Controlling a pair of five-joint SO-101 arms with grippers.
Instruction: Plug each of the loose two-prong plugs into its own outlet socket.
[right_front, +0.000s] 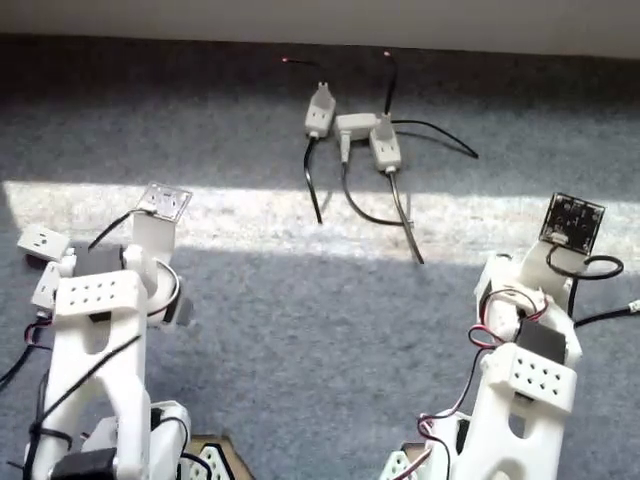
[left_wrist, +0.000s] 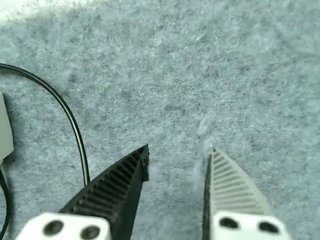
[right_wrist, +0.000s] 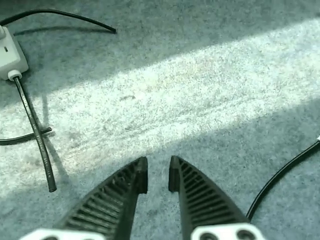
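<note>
Right gripper (right_wrist: 157, 175): two black ribbed plastic fingers (right_wrist: 125, 195), tips a narrow gap apart with nothing between them, above a grey pile carpet (right_wrist: 210, 75) crossed by a band of sunlight. A white plastic connector block (right_wrist: 10, 57) lies cut off by the frame edge. A thick dark grey cable (right_wrist: 35, 130) runs from it across the lit band to a free end. A thin black wire (right_wrist: 22, 138) crosses this cable. A second thin black wire (right_wrist: 280, 175) lies well apart from the block.
</note>
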